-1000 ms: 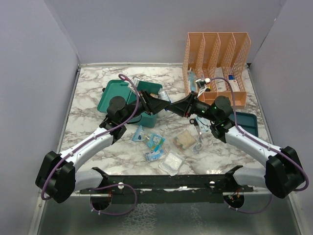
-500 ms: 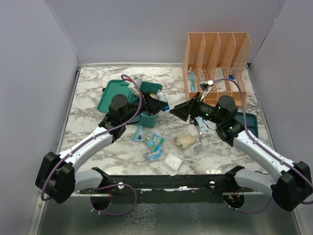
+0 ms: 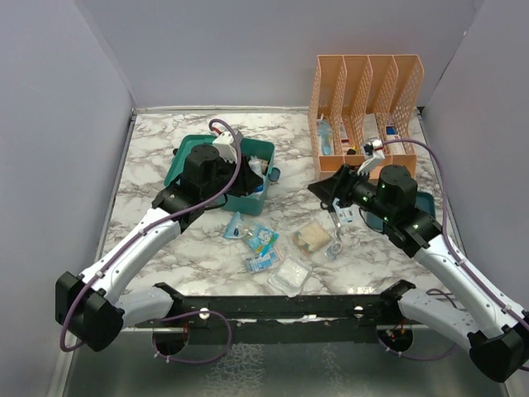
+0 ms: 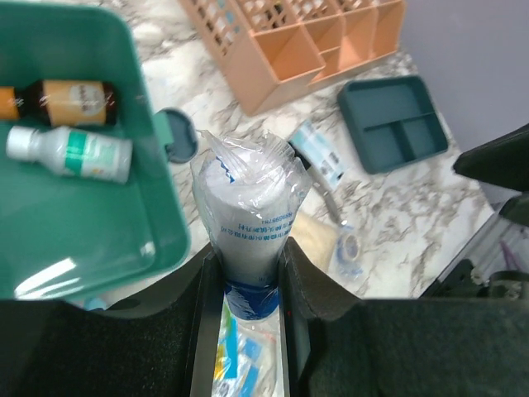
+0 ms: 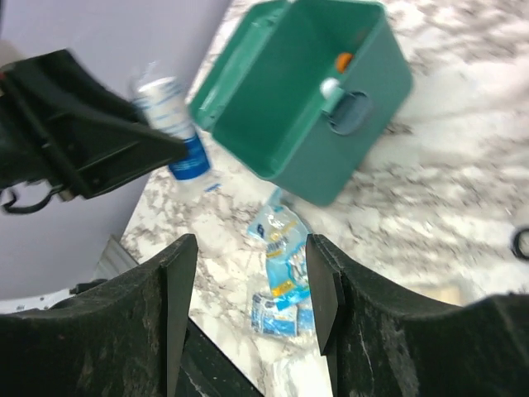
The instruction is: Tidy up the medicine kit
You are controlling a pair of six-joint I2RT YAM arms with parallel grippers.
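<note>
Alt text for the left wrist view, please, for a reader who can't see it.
The left pincer grips a plastic-wrapped white roll with blue print beside the open teal medicine kit, which holds a brown bottle and a white bottle. Beyond, on the marble table, are an orange mesh organizer and a dark teal compartment tray.

1. The medicine kit (image 4: 74,223) is smooth teal plastic, glossy enough to carry a bright sheen on its inner floor.
2. Inside the kit, the brown bottle (image 4: 66,101) looks glassy and shiny; the white bottle (image 4: 70,151) beside it is duller plastic.
3. Just beside the kit, the wrapped roll (image 4: 248,207) wears clear, crinkled, shiny film.
4. Under the kit, the table (image 3: 157,136) has a smooth marble-patterned top.
5. Well apart from the kit, the orange organizer (image 3: 364,83) is matt, perforated plastic.
</note>
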